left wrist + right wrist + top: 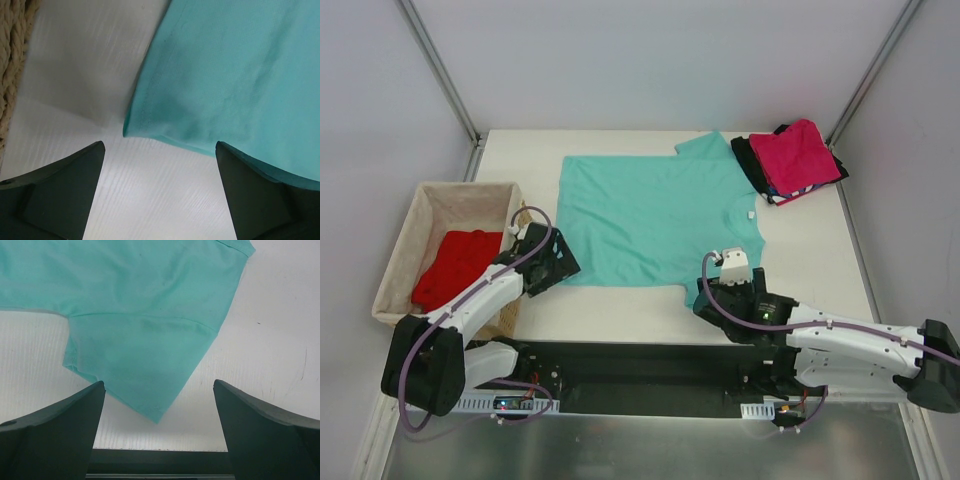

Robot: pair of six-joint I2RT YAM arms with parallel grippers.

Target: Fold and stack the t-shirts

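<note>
A teal-green t-shirt [650,215] lies spread flat in the middle of the white table. My left gripper [548,262] hovers open at its near left hem corner [145,120], with that corner between the fingers. My right gripper [728,290] stands open over the near sleeve [145,355], whose tip points down between the fingers. At the back right, a magenta-pink t-shirt [802,155] tops a folded pile with a black one [750,158] and a striped edge [785,196] under it. A bright red t-shirt [455,265] lies in the basket.
The tan wicker basket [440,195] stands at the table's left edge, just beside my left arm; its rope weave [12,50] shows in the left wrist view. The table's dark front edge [160,462] runs just below the right fingers.
</note>
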